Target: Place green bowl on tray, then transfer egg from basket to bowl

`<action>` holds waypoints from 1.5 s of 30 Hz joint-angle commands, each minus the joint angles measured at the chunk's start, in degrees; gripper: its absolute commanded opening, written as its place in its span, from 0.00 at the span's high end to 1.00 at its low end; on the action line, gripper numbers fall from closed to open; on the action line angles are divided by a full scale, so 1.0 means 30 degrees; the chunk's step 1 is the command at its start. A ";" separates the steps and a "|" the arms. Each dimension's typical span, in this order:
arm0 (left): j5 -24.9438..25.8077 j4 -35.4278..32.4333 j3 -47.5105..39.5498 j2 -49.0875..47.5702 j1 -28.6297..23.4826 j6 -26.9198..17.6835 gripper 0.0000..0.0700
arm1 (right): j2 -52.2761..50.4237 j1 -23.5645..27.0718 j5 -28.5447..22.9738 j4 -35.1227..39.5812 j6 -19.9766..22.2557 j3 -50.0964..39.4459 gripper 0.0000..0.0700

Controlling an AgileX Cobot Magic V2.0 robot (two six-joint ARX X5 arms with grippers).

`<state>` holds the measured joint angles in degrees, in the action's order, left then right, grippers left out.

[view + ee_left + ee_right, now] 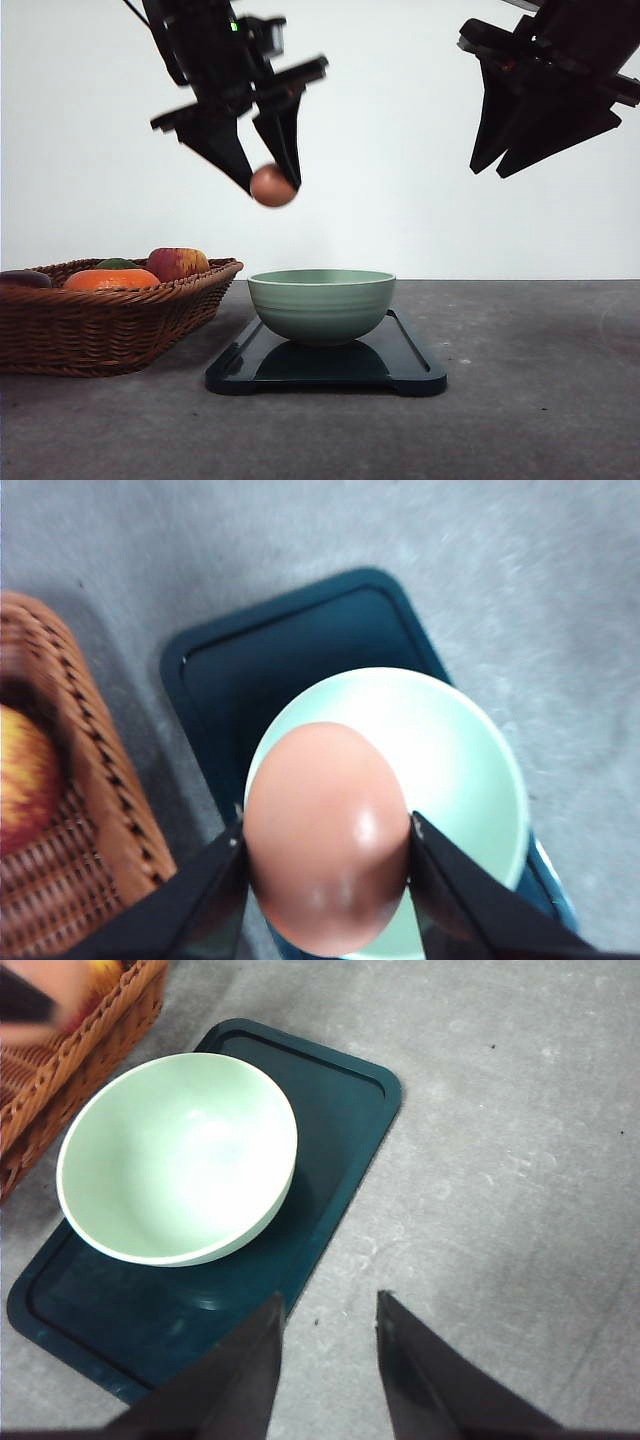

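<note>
Both arms raised; left gripper clamps egg.

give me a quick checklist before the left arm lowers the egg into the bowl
1. Egg held in the left end effector, a finger on each side: ok.
2. Green bowl sitting upright on the tray: ok.
3. Bowl interior free of anything: ok, seen bare from the right wrist view.
4. Egg lined up over the bowl: not ok yet; in the front view it hangs above the bowl's left rim, toward the basket.
5. Right end effector out of the way: ok, raised high and off to the right, open.
6. Grip firmness: cannot tell.
</note>
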<state>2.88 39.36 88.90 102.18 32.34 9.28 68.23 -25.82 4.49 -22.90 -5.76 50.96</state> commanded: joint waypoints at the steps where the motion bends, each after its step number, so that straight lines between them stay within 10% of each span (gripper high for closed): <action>1: -0.0030 -0.0435 0.0561 0.0612 0.0213 0.0226 0.66 | 0.0160 -0.0102 -0.0015 0.0142 0.0197 0.0117 0.74; 45: -0.0037 -0.2005 0.1151 0.5669 0.1567 0.0087 0.67 | 0.0160 -0.0101 -0.0022 0.0021 0.0197 0.0117 0.74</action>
<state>2.87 33.85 90.83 117.23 36.56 9.87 68.23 -25.82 4.49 -23.16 -5.76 50.96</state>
